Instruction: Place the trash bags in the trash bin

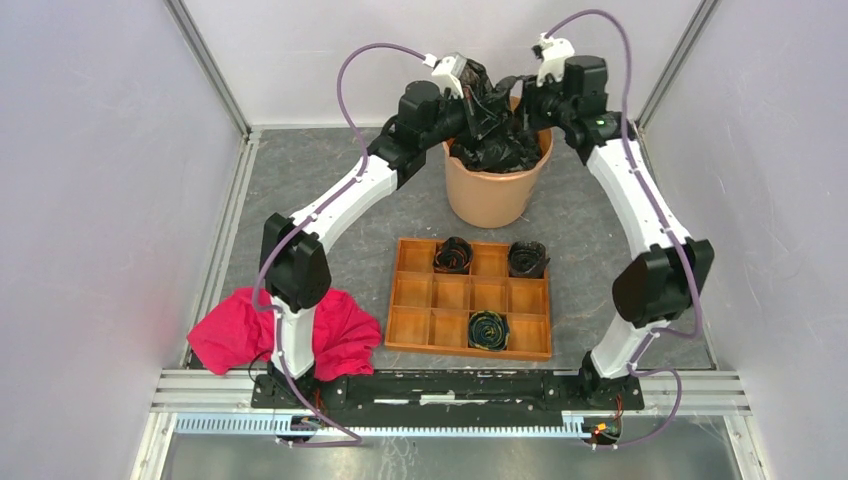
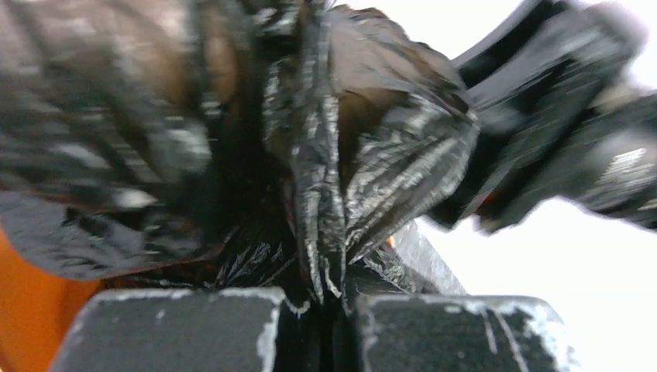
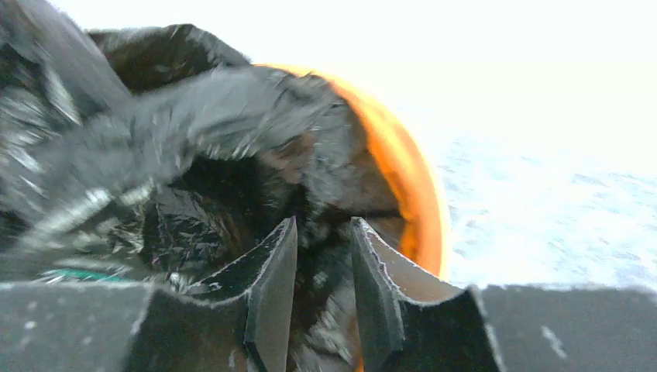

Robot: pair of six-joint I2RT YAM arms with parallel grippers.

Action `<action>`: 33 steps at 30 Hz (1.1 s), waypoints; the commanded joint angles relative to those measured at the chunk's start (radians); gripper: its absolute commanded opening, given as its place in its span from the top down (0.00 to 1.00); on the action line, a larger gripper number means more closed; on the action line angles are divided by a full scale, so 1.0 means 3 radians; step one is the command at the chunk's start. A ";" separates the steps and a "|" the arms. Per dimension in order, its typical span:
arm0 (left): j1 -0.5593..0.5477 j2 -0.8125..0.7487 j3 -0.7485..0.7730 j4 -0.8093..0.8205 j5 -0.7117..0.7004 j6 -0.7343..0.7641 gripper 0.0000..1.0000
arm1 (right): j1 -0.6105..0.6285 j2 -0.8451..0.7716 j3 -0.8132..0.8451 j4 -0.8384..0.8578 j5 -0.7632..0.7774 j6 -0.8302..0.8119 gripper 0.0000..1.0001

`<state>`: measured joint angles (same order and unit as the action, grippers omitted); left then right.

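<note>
- My left gripper (image 2: 321,298) is pressed shut on an upright fold of the trash bag (image 1: 500,135). My right gripper (image 3: 324,267) stands partly spread, with film in the gap but not clamped.
- The bag sits mostly inside the trash bin (image 1: 495,200), heaped above its rim.
- I judge it best to push down at the centre and release low.
- Its long axis is roughly vertical, with the peak pointing up.

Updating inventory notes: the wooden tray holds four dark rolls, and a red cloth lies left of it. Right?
Not four: the top view shows three dark rolls in the wooden tray. The red cloth does lie left of it.
</note>
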<state>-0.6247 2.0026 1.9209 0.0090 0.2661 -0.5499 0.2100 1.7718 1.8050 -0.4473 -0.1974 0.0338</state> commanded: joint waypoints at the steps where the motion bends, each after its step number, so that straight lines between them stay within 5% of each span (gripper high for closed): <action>1: 0.0001 -0.0272 -0.0342 0.0249 0.0074 -0.0198 0.98 | -0.0156 -0.0544 0.0076 -0.0118 0.0629 0.0147 0.60; 6: 0.0000 -0.0407 -0.0610 0.0471 0.0117 -0.0374 0.98 | -0.0363 -0.1072 -0.0343 0.0178 0.0331 0.0740 0.39; 10: 0.0001 -0.0438 -0.0707 0.0605 0.0132 -0.0480 0.98 | -0.0308 -0.1536 -0.1351 0.1717 -0.0653 0.1859 0.24; 12: 0.0001 -0.0425 -0.0723 0.0637 0.0133 -0.0526 0.98 | -0.0226 -0.1604 -0.1639 0.2138 -0.0705 0.2294 0.21; 16: 0.0001 -0.0412 -0.0736 0.0658 0.0189 -0.0603 0.98 | 0.0023 -0.1553 -0.1746 0.2130 -0.0469 0.2388 0.16; 21: -0.0006 -0.0467 -0.0821 0.0706 0.0218 -0.0610 0.98 | 0.0057 -0.1411 -0.1896 0.2336 -0.0403 0.2521 0.14; 27: -0.0014 -0.0487 -0.0888 0.0730 0.0246 -0.0616 0.98 | 0.0074 -0.1136 -0.1653 0.2222 -0.0417 0.2399 0.33; 33: -0.0024 -0.0458 -0.0889 0.0747 0.0276 -0.0627 0.98 | 0.0169 -0.1003 -0.1447 0.2056 -0.0220 0.2190 0.29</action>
<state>-0.6254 1.9083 1.6558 0.1825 0.3241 -0.7063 0.2455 1.4670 1.2930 0.1535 -0.3046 0.7353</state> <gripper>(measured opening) 0.029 0.714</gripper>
